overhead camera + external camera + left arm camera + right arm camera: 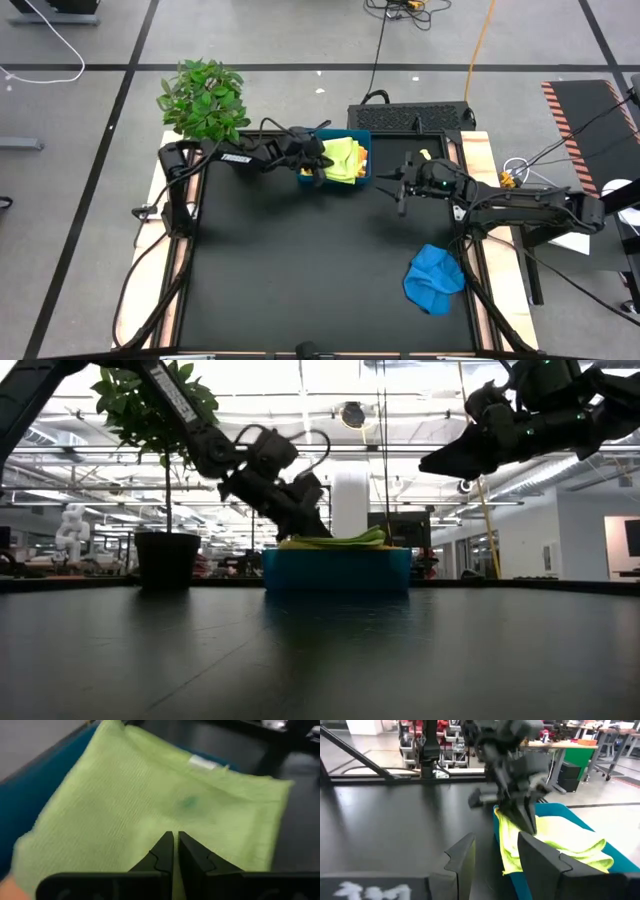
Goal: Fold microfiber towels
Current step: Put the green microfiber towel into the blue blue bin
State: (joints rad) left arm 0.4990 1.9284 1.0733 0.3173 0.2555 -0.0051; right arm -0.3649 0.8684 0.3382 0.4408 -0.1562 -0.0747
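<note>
A lime green towel (340, 156) lies folded on top of a stack in the teal-blue tray (366, 140) at the table's far middle. A yellow-orange strip of cloth (362, 158) shows at its right. My left gripper (175, 840) is shut and slants down, with its tips at the lime towel's (150, 795) left part. A blue towel (435, 278) lies crumpled on the table near the right edge. My right gripper (495, 855) hangs open in the air to the right of the tray (580, 815), well above the table, and holds nothing. My left gripper comes at the lime green towel from the table's left and slants down. Its shut tips (530, 827) stand at the towel's top layer (540, 837) near the tray's left wall. I cannot tell whether they touch the cloth. The towel lies flat on the stack.
A potted plant (203, 98) stands at the far left corner, close behind my left arm. A black box (410, 118) sits beyond the tray at the far edge. The black table top (300, 270) stretches from the tray toward the near edge.
</note>
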